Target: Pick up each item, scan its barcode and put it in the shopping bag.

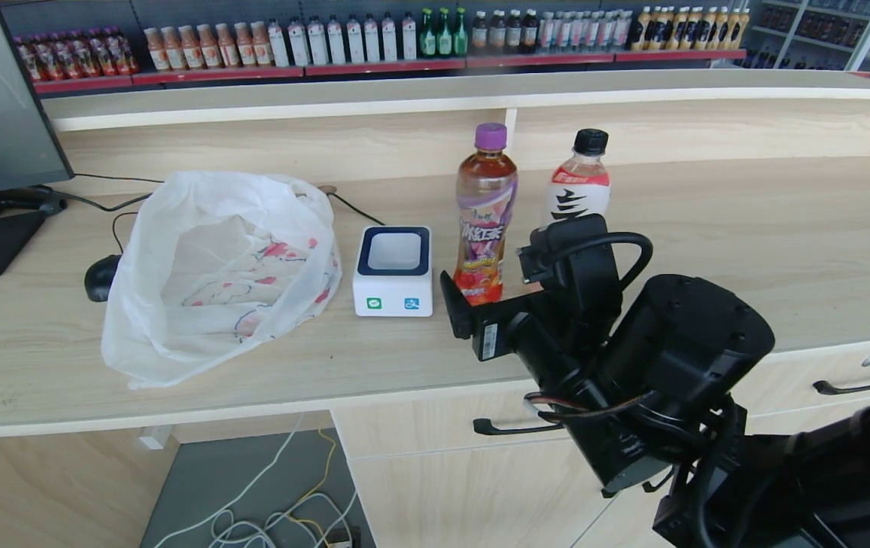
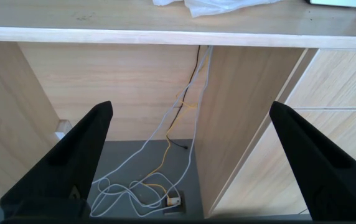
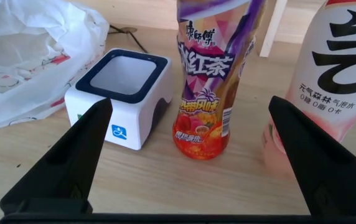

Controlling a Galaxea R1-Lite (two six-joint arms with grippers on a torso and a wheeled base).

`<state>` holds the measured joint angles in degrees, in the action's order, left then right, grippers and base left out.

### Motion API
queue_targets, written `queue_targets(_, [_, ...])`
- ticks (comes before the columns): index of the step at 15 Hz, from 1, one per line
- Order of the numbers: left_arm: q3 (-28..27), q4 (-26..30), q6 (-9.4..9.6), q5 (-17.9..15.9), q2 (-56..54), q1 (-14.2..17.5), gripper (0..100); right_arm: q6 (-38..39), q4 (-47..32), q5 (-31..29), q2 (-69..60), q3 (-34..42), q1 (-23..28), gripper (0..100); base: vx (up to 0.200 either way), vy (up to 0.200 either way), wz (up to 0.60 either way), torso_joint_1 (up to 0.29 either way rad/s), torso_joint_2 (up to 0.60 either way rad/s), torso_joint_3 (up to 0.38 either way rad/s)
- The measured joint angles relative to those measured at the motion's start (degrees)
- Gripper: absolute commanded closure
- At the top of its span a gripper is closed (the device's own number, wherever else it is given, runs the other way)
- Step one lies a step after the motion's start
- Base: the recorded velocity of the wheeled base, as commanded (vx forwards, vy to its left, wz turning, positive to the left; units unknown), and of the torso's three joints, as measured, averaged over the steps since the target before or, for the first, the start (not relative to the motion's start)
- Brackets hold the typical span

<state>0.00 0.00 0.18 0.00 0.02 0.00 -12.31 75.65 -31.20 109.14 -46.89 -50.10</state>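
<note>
- Right gripper (image 3: 190,102) is hanging low over the counter (image 1: 709,251) with its jaws spread wide and nothing in them.
- Tea bottle (image 3: 210,74) is standing upright just ahead of it, lined up with the gap. I am seeing no contact yet.
- I am reading the step in hand as the first grasp, on this bottle.
- To do it well, I am thinking a straight advance, with the bottle centred between the fingers (image 3: 72,168). The squeeze should land on the labelled body below the shoulder, so the bottle is not tipping as it lifts.
- White bottle (image 1: 576,186) is standing just beyond and to the right of the gripper, close beside the tea bottle. The right finger is risking a nudge there.
- Scanner (image 1: 393,270) is sitting just left of the tea bottle with its window facing up. The barcode will probably need turning down toward it.
- Shopping bag (image 1: 221,266) is lying farther left, past the scanner, with its mouth slumped open toward the gripper side.
- Containers: the tea bottle is showing amber liquid nearly to the neck, purple cap on. The white bottle is capped in black, and its wrap is hiding the fill.
- The bag is looking empty. The pink marks inside may be its own print, though the folds are making that hard to settle.
- Left gripper (image 2: 190,109) is hanging below the counter edge, fingers apart and empty, facing an open bay with loose cables (image 2: 147,180) on the floor.
</note>
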Motion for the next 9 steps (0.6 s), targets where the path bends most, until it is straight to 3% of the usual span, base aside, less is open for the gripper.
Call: queue_targets(9, [0.0, 0.0, -0.02, 0.0, 0.0, 0.0, 0, 0.0, 0.0, -0.3, 6.0, -8.1, 1.2, 0, 0.0, 0.0, 0.0, 0.0, 0.0, 0.0])
